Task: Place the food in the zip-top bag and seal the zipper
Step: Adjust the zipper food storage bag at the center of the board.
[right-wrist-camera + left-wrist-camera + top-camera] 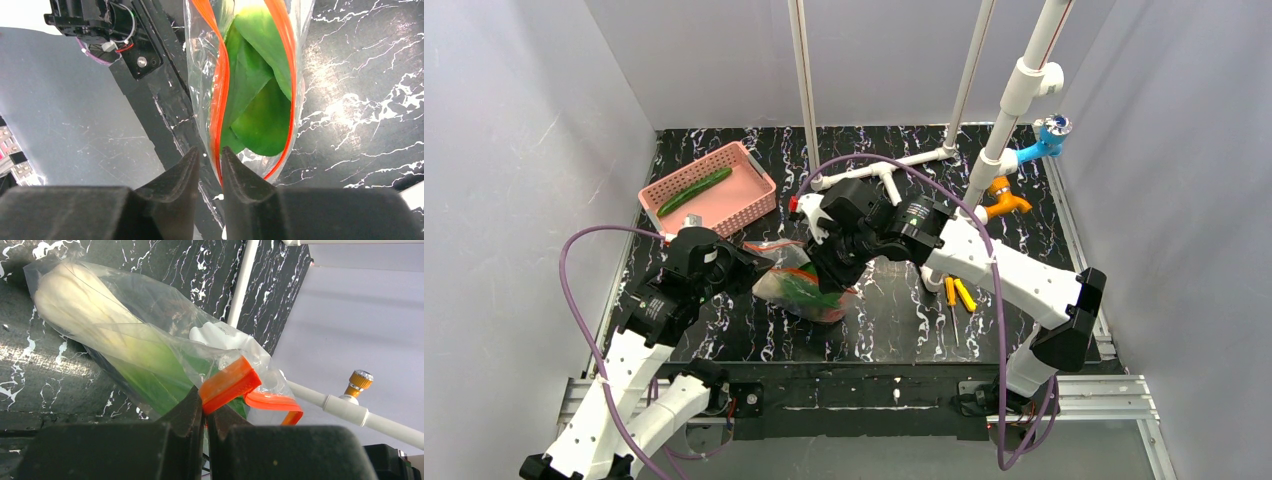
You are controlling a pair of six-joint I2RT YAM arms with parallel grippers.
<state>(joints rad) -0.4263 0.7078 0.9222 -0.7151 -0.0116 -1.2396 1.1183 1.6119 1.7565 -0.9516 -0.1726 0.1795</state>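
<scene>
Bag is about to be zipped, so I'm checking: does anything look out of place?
No. The cucumber lies in the pink basket, outside the bag, and the left gripper is shut on the zipper and the right gripper straddles it.

One bag (150,295), one bok choy (100,325), one cucumber (694,191), one basket (760,168), perhaps two yellow-handled tools (959,293).

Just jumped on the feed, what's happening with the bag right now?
The left end effector is shut on the zipper at one corner of the zip-top bag, with the bok choy inside. The right end effector straddles one zipper strip, jaws slightly apart. The bag's mouth is open, not sealed. The cucumber lies in the pink basket, not bagged.
</scene>
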